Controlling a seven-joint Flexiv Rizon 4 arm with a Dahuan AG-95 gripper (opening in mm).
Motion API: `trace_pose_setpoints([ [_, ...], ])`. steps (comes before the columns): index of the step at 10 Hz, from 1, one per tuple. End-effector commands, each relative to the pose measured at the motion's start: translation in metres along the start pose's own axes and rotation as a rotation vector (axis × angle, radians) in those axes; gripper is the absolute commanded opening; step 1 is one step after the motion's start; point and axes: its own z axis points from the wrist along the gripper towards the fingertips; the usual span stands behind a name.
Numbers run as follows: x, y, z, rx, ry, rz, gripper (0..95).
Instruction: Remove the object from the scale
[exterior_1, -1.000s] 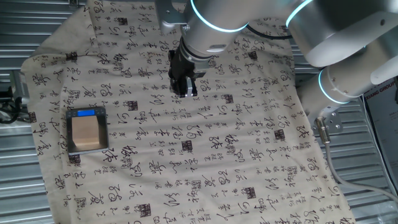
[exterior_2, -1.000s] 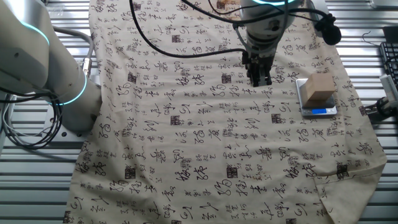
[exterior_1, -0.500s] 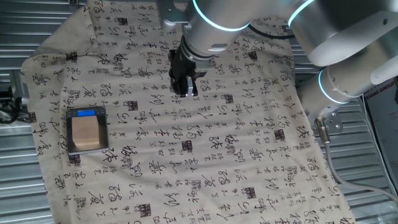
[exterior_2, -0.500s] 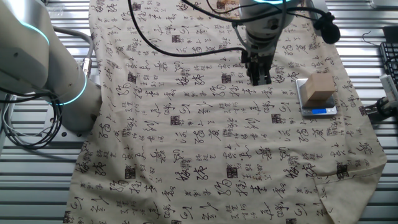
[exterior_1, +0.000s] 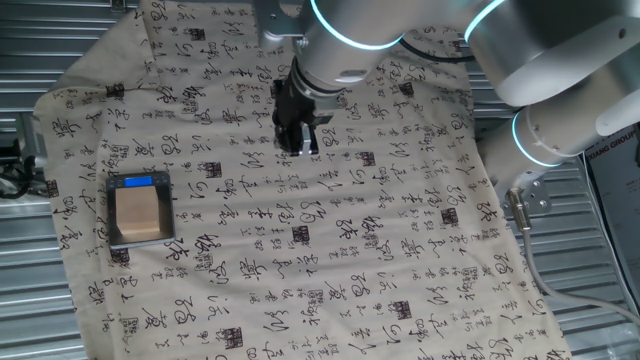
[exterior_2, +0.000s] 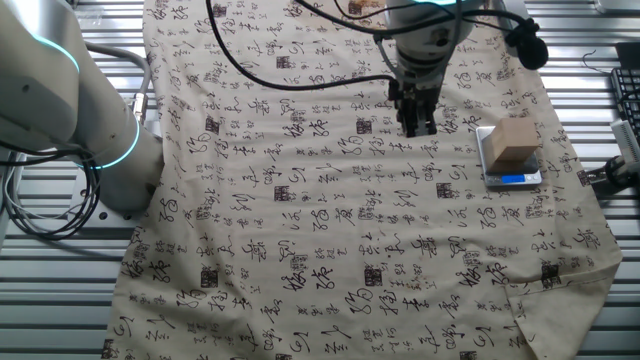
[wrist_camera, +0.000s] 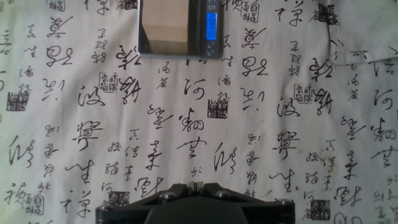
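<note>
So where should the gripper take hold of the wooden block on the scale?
Probably from straight above, closing on two opposite side faces. The wooden block stands upright on the scale with flat, plain sides rising clear of the platform and nothing beside it. The gripper hangs apart from it over the cloth.

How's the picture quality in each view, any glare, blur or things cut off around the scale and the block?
One fixed view: even light, sharp, scale display glows blue. The other fixed view: sharp, block casts little shadow. Hand view: softer, the scale's platform mirrors the block, both cut off by the top edge; the gripper's closed fingers show at the bottom.
</note>
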Motion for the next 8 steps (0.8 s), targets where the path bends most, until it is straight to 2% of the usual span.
trace_pose_setpoints([
  [1,0.0013,-0.0001,-0.0011,-0.003,0.002,-0.006,0.0],
  [8,0.0022,0.0000,-0.0007,-0.005,0.006,-0.006,0.0],
])
